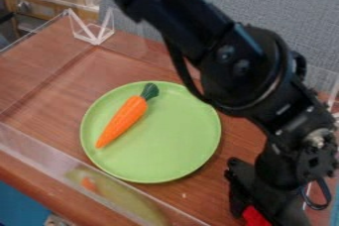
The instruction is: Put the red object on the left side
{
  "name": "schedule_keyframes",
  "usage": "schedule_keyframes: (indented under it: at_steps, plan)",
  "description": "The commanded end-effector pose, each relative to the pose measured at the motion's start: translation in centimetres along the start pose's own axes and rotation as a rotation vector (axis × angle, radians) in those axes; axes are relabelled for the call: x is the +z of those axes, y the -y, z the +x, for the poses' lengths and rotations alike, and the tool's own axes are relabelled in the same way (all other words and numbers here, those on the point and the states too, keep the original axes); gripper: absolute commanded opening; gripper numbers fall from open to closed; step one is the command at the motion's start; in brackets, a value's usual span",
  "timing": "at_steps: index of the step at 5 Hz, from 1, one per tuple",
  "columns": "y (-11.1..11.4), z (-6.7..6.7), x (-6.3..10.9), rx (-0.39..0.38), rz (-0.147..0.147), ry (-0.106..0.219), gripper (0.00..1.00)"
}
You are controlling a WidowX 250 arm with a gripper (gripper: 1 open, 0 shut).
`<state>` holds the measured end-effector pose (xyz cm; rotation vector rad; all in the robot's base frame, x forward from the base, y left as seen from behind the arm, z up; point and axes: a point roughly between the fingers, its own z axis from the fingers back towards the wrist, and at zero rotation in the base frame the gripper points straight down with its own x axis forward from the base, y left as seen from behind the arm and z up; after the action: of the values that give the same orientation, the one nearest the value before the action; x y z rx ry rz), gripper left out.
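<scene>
Down right of green plate [185, 156]: gripper [265, 208] clamped on red block [255, 213]; carrot [126, 115] lay on plate.

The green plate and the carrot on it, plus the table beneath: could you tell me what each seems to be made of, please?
The green plate looks like smooth, matte plastic: uniform lime colour, soft sheen. The carrot appears to be a moulded plastic toy, given its even orange and solid green top. The table looks like glossy wood or wood-grain laminate, showing reddish streaks and reflections; which one cannot be told.
</scene>
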<state>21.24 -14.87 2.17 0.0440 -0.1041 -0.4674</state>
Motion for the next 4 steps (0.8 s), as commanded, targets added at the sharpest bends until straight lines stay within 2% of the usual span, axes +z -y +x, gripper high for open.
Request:
schedule_keyframes:
  at_steps: [1, 2, 4]
  plan:
    - [-0.20, -0.19, 0.85, 0.049, 0.006, 0.043, 0.00]
    - [-0.16, -0.41, 1.00, 0.089, 0.014, 0.063, 0.00]
    - [-0.65, 0.14, 1.20, 0.138, 0.019, 0.077, 0.00]
